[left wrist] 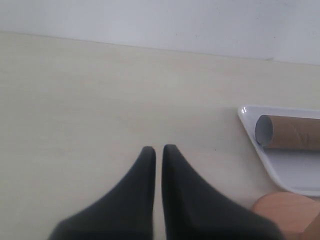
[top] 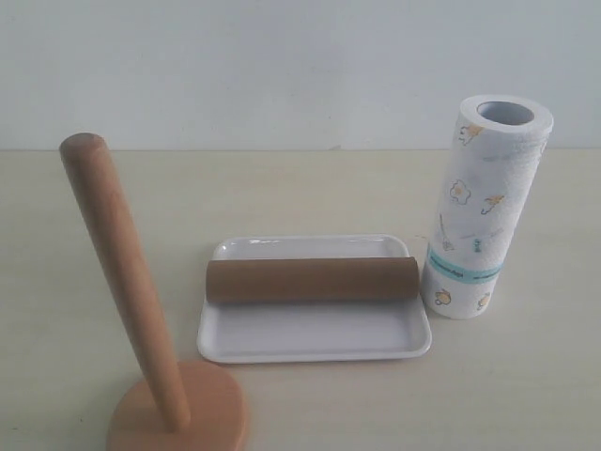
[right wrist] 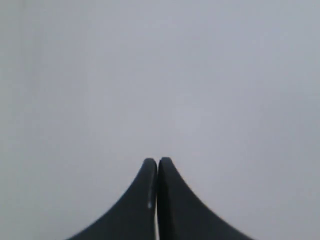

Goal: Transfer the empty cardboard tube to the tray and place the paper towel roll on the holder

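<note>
While both sit closed and empty, left tool [left wrist: 158,148] angled over table [left wrist: 100,100], right tool [right wrist: 157,161] facing featureless grey

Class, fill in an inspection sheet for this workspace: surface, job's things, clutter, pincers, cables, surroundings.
Surface: pale wood-grain table.
Job's things: cardboard tube lies across the tray; paper towel roll stands upright on the table beside the tray; holder stands with its post bare.
Clutter: nothing seen.
Pincers: left pincer shut, empty, over the table; right pincer shut, empty.
Cables: nothing seen.
Surroundings: plain pale wall behind the table.
</note>
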